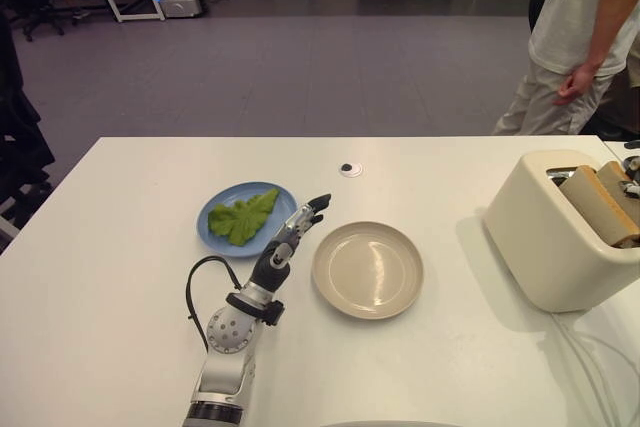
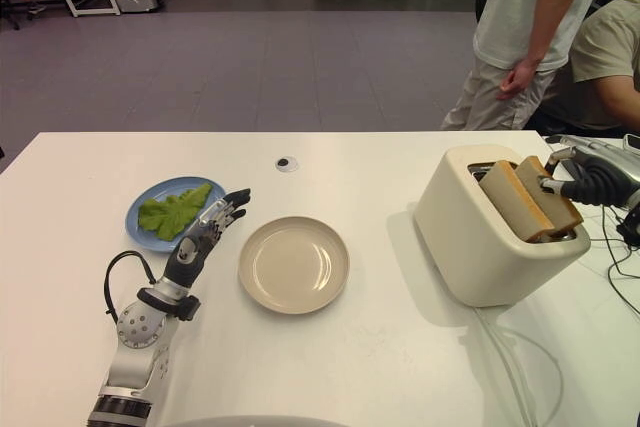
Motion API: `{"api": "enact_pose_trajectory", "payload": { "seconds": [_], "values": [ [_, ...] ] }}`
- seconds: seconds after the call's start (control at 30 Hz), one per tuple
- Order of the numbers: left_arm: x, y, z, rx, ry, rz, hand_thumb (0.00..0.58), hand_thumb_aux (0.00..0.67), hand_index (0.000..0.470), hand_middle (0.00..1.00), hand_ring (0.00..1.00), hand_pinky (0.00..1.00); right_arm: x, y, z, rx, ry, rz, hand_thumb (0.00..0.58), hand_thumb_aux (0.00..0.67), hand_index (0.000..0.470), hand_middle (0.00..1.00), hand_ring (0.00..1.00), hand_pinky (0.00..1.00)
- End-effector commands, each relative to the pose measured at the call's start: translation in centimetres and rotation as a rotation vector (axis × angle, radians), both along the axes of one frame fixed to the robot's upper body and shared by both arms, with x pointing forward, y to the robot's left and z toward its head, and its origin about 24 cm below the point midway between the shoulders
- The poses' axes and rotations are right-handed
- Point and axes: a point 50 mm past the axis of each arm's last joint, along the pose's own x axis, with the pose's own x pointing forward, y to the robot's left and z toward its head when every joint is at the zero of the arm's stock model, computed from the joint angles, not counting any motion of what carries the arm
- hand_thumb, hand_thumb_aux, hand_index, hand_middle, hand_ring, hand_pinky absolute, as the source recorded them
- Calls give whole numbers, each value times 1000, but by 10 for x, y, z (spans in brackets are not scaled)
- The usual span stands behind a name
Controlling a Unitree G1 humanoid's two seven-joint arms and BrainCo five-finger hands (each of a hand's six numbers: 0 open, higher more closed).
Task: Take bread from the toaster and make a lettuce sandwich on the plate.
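At the right end of the desk (image 2: 380,367), the fingers (image 2: 552,186) of the right hand (image 2: 592,183) are nearly open at the top corner of a bread slice (image 2: 565,209), which stands tilted in the slot of the toaster (image 2: 480,247). A second slice (image 2: 510,202) stands just beside it on the side nearer the desk's middle, leaning the same way, with no fingers on it. Both slices rise well above the toaster's top. The toaster is cream-coloured with rounded corners and sits near the desk's right edge; pale cables (image 2: 520,367) trail across the surface in front of it. Toward the left, the left hand (image 2: 195,245) is raised over the desk with its fingers (image 2: 228,209) stretched out straight and released, holding nothing. Their tips seem to reach the right rim of the blue plate (image 2: 136,231); they do not touch it. A black cable loop (image 2: 110,282) hangs off the wrist. The lettuce (image 2: 175,212), a single green leaf, lies flat on the blue plate. The beige plate (image 2: 294,264) sits just right of the left hand, near the blue plate but apart from it, and carries nothing. It stands well apart from the toaster. A small dark disc (image 2: 287,162) is set into the desk behind the two plates.
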Motion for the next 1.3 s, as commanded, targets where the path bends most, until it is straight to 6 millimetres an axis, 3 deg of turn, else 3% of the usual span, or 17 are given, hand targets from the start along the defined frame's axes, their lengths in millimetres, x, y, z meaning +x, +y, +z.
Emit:
{"api": "enact_pose_trajectory", "payload": {
  "seconds": [0.03,0.2,0.4,0.5,0.6,0.67,0.77,0.9,0.97,1.07,1.17,1.3],
  "values": [
    [-2,3,-4,17,16,4,0,0,0,0,0,0,2,13,-16,85,57,63,580,670,470,0,0,0],
    [-3,3,-4,21,14,5,0,0,0,0,0,0,2,6,6,128,-60,29,580,670,470,0,0,0],
    [-1,4,-5,21,15,11,0,0,0,0,0,0,-11,-5,98,142,-361,7,580,670,470,0,0,0],
    [2,3,-6,23,14,6,0,0,0,0,0,0,-9,10,117,231,-426,107,580,670,470,0,0,0],
    [3,2,-7,23,12,3,0,0,0,0,0,0,2,40,111,385,-412,285,580,670,470,0,0,0],
    [4,3,-7,23,10,2,0,0,0,0,0,0,10,67,102,522,-353,419,580,670,470,0,0,0],
    [4,10,-6,6,-9,35,0,0,0,0,0,0,31,122,67,710,-168,604,580,670,470,0,0,0],
    [10,28,4,-46,-43,119,0,0,0,0,0,0,61,194,5,845,97,697,580,670,470,0,0,0],
    [13,36,10,-36,-60,154,0,0,0,0,0,0,66,220,-26,839,203,706,580,670,470,0,0,0],
    [21,52,16,88,-71,225,0,0,0,0,0,0,67,241,-71,810,325,691,580,670,470,0,0,0],
    [36,77,20,330,-56,357,0,0,0,0,0,0,66,251,-109,778,406,649,580,670,470,0,0,0],
    [57,104,15,613,2,484,23,13,9,0,0,0,58,264,-134,744,444,668,580,670,470,0,0,0]
  ]
}}
